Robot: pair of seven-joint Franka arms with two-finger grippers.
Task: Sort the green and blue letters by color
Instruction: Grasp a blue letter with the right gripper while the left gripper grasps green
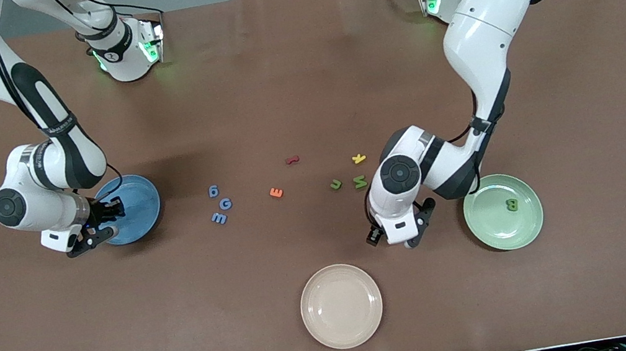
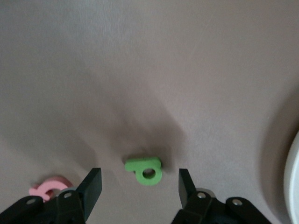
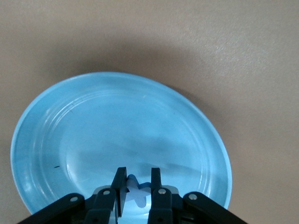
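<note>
My right gripper (image 1: 106, 223) hangs over the blue plate (image 1: 135, 203) at the right arm's end of the table. It is shut on a light blue letter (image 3: 138, 189) just above the plate's inside (image 3: 117, 126). Three light blue letters (image 1: 219, 204) lie together on the cloth. My left gripper (image 1: 401, 235) is low over the cloth beside the green plate (image 1: 494, 228), open, its fingers on either side of a green letter (image 2: 145, 169). That letter lies flat and untouched. Two more green letters (image 1: 348, 183) lie on the table. One more (image 1: 512, 205) lies in the green plate.
A beige plate (image 1: 341, 306) stands near the front edge. Red (image 1: 291, 159), orange (image 1: 276, 192) and yellow (image 1: 359, 159) letters lie mid-table. A pink letter (image 2: 49, 186) lies close to one left finger. A pale plate rim (image 2: 294, 186) shows at that view's edge.
</note>
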